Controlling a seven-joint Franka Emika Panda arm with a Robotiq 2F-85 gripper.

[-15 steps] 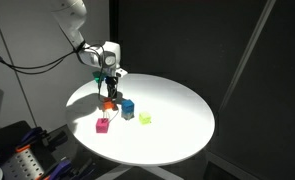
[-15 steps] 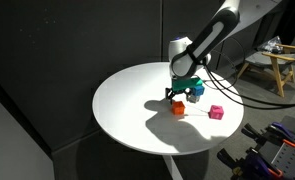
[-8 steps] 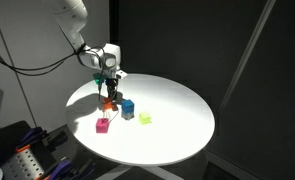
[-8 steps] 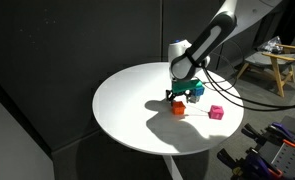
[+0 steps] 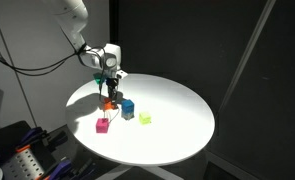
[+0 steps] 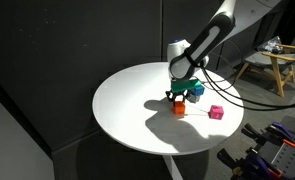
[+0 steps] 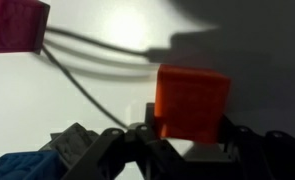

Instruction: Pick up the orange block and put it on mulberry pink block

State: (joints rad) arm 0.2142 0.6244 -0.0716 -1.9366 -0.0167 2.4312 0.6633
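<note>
The orange block (image 7: 192, 98) fills the middle of the wrist view, sitting on the white table with my gripper (image 7: 187, 128) shut on its two sides. In both exterior views the gripper (image 5: 109, 99) (image 6: 177, 98) reaches straight down onto the orange block (image 5: 108, 106) (image 6: 177, 109). The mulberry pink block (image 5: 103, 125) (image 6: 216, 112) rests on the table a short way off, apart from the orange one. It also shows at the top left corner of the wrist view as the pink block (image 7: 15, 24).
A blue cube (image 5: 128, 106) (image 6: 195, 90) stands close beside the gripper, and its corner (image 7: 17, 165) shows in the wrist view. A yellow-green cube (image 5: 144, 118) lies past it. All sit on a round white table (image 5: 177, 100) (image 6: 127, 100) beside dark walls.
The jaws have closed from wide open onto the orange block. The arm and the blocks have barely moved.
</note>
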